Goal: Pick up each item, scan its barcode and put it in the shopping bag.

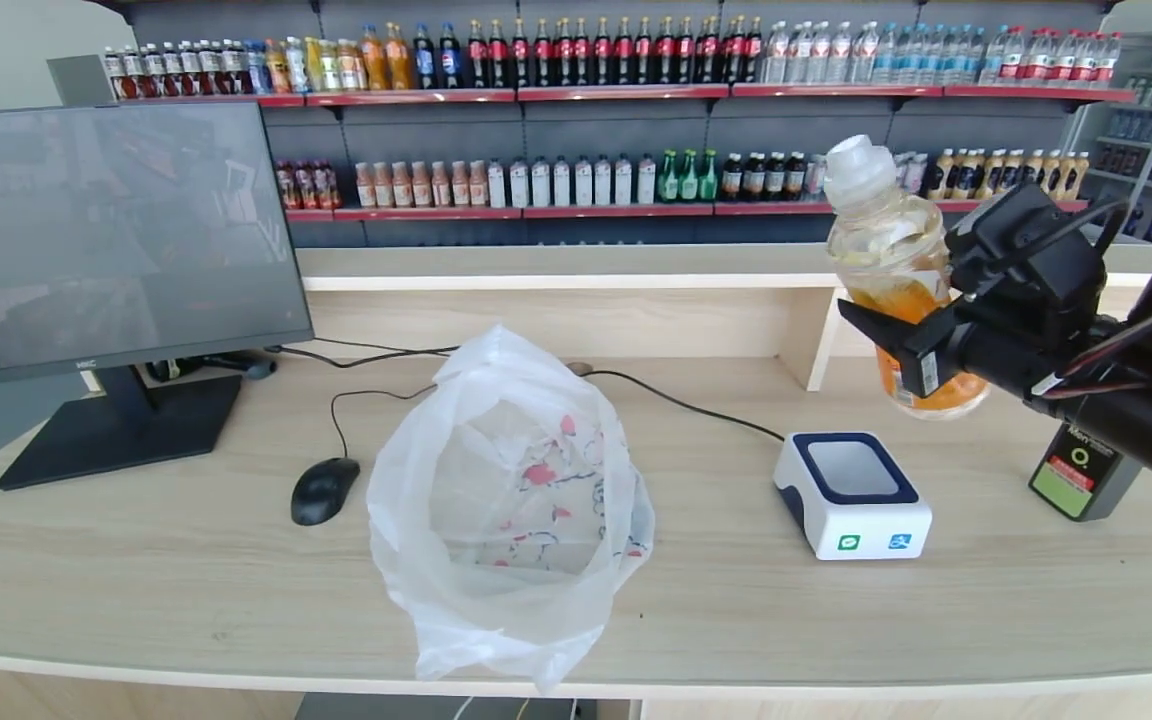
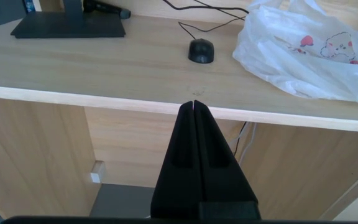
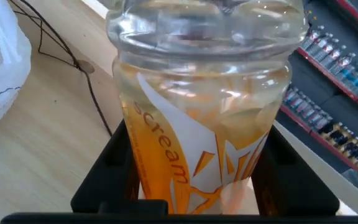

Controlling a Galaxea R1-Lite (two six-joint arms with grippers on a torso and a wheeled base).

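Note:
My right gripper [image 1: 911, 345] is shut on an orange drink bottle [image 1: 891, 270] with a white cap, held in the air above and a little right of the white barcode scanner [image 1: 851, 493]. The bottle [image 3: 207, 118] stands between black fingers [image 3: 104, 177] in the right wrist view. An open white plastic shopping bag [image 1: 511, 505] sits mid-counter, left of the scanner. My left gripper [image 2: 194, 106] is shut with nothing in it, hanging below the counter's front edge [image 2: 104, 96], with the shopping bag [image 2: 309, 53] beyond on the counter top.
A monitor [image 1: 106, 240] stands at the left with a black mouse [image 1: 324, 490] and cables beside the bag. A small dark box with a green and pink label sits at the right under my right arm. Shelves of bottles [image 1: 616, 60] line the wall behind the raised counter ledge.

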